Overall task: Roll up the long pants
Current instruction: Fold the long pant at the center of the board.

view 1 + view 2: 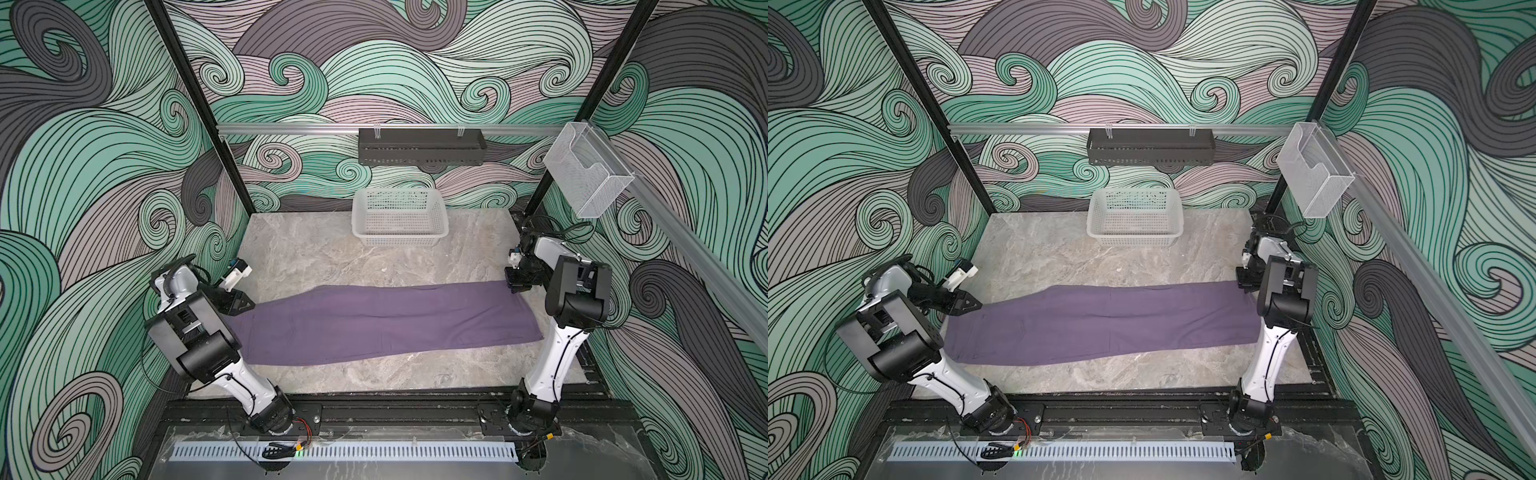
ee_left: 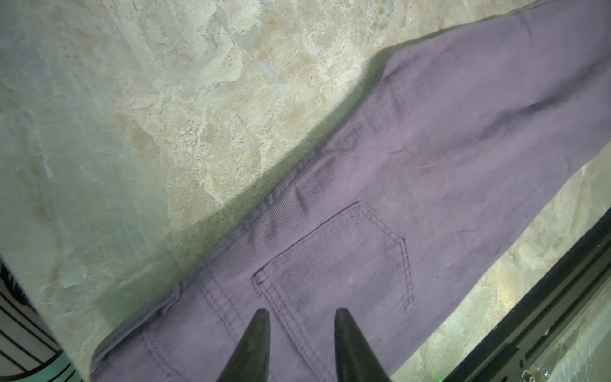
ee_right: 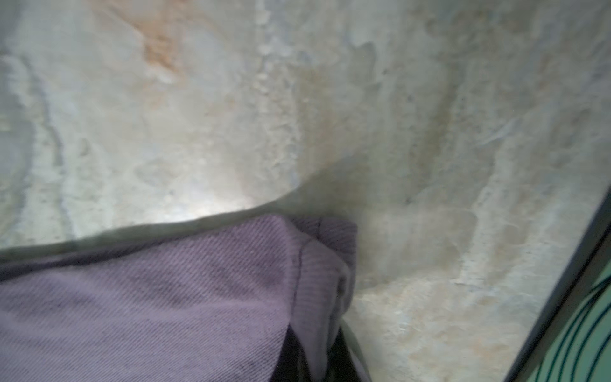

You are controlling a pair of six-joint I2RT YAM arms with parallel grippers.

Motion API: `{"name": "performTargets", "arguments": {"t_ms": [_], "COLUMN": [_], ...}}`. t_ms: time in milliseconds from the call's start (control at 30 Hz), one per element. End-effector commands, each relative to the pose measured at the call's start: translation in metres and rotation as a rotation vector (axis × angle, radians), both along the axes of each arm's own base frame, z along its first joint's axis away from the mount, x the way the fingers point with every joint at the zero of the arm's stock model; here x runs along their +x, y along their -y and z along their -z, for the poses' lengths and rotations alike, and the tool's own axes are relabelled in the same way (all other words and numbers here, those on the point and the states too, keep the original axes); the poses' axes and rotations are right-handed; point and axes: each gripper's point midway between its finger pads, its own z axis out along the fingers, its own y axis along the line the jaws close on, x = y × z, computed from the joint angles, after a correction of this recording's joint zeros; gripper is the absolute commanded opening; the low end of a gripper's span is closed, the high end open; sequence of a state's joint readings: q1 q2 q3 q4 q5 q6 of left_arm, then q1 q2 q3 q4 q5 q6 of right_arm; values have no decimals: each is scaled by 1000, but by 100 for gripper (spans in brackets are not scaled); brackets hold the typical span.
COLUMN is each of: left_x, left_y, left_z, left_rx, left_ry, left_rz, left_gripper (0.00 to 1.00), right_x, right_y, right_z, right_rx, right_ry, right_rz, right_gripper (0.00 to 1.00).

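Observation:
The long pants (image 1: 386,324) (image 1: 1100,324) are dusty purple and lie folded lengthwise across the marble table (image 1: 324,257), waist at the left and leg hems at the right. My left gripper (image 1: 245,303) (image 1: 971,305) (image 2: 299,314) is open over the waist end, its two black fingertips (image 2: 261,317) apart beside a back pocket (image 2: 347,264), with nothing between them. My right gripper (image 1: 515,286) (image 1: 1246,284) (image 3: 315,360) is shut on the far hem corner of the pants (image 3: 148,314), and a pinch of fabric rises between its fingers.
A white plastic basket (image 1: 399,239) (image 1: 1136,237) stands at the back middle of the table. A black shelf (image 1: 422,145) hangs on the back rail, and a clear mesh bin (image 1: 586,174) hangs on the right rail. A black frame rail (image 2: 545,314) runs along the table's front edge.

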State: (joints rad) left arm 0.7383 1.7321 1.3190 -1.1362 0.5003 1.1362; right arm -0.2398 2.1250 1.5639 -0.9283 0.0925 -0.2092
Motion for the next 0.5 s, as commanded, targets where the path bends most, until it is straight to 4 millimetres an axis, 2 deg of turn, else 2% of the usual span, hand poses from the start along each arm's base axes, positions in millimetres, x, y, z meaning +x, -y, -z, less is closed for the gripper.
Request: {"name": "performTargets", "arguments": {"t_ms": [0, 133, 200, 267, 300, 367, 467], "left_x": [1, 2, 2, 2, 1, 0, 0], "left_y": [-6, -8, -7, -5, -4, 0, 6], "left_z": [-3, -6, -6, -6, -6, -5, -6], "left_rx": [27, 33, 25, 21, 13, -4, -34], "left_ry": [-7, -4, -6, -2, -4, -3, 6], "left_rz": [-5, -9, -11, -11, -11, -7, 1], "left_gripper": [34, 34, 34, 34, 34, 34, 34], "right_x": [-16, -20, -22, -22, -22, -16, -12], "right_y": [38, 73, 77, 73, 65, 37, -25], "right_z": [9, -23, -36, -48, -55, -70, -104], "right_rx": [-113, -191, -202, -208, -209, -193, -159], "right_ry": [-88, -27, -3, 14, 21, 55, 98], "right_rz": [38, 123, 140, 133, 123, 74, -38], "right_gripper": [0, 0, 0, 0, 0, 0, 0]}}
